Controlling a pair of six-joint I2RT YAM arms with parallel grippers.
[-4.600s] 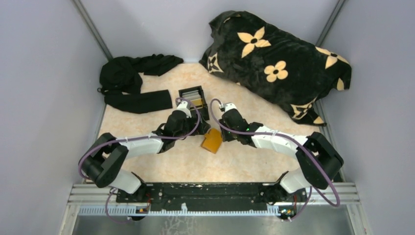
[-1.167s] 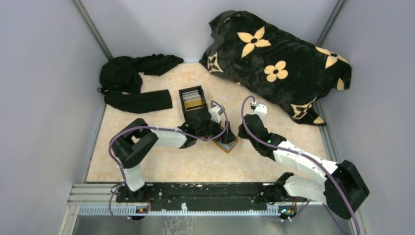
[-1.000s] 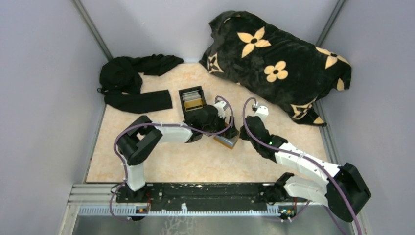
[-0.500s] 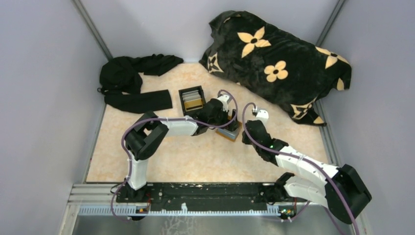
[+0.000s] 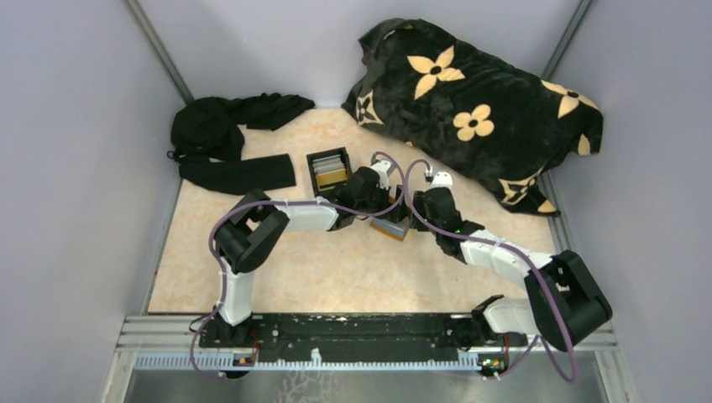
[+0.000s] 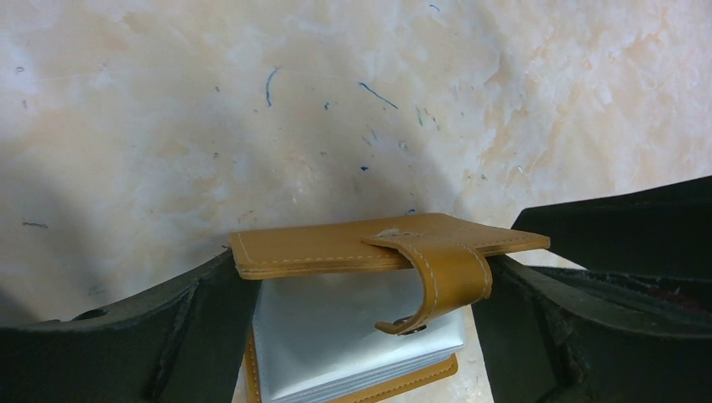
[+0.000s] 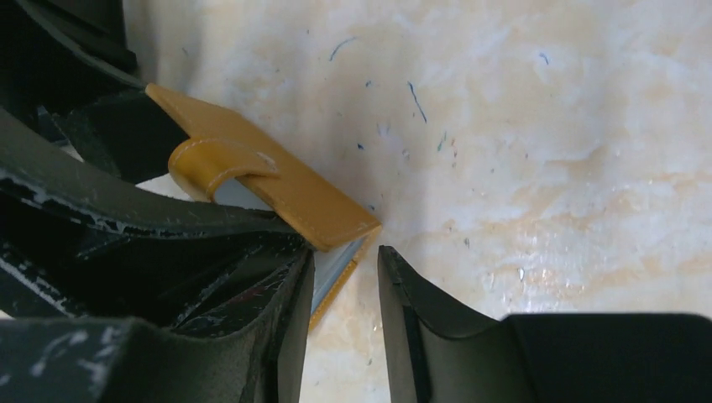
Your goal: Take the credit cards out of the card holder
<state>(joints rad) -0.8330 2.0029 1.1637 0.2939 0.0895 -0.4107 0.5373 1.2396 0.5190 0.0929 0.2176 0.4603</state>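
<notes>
**Left wrist: lid up, cards showing, right tool at the corner**

Closest to your lens, the left tool (image 6: 363,277) stands wide. The tan lid of the card holder (image 6: 319,250) spans it finger to finger, propped up over the open fingertips. The snap strap (image 6: 441,281) curls down off the lid's front edge. Under the lid, there they are: the credit cards (image 6: 336,336), a silvery stack lying in the holder's lower half on the bench (image 6: 252,101).

Over on the right wrist, the right tool (image 7: 342,260) is narrowly parted and grips nothing. Its tips are right at the holder's corner, with the card edges peeking out just ahead.

Watch this, it's tight. Close there and I reckon you could bite lid and cards together and drag the whole holder instead of a card. The two tools are almost touching, so a sideways nudge from the right could knock the lid off the left's fingertips and drop it over the cards. Slick cards may also come out several at once.

Room, from above: bare bench lies on your near side toward the arm bases (image 5: 227,306), good for pulling back. The holder sits mid-bench, well away from every edge. Beyond it, the black box (image 5: 328,172) is near the left wrist. Further back are the black garment (image 5: 227,143) far left and the flowered blanket (image 5: 479,101) far right.
</notes>
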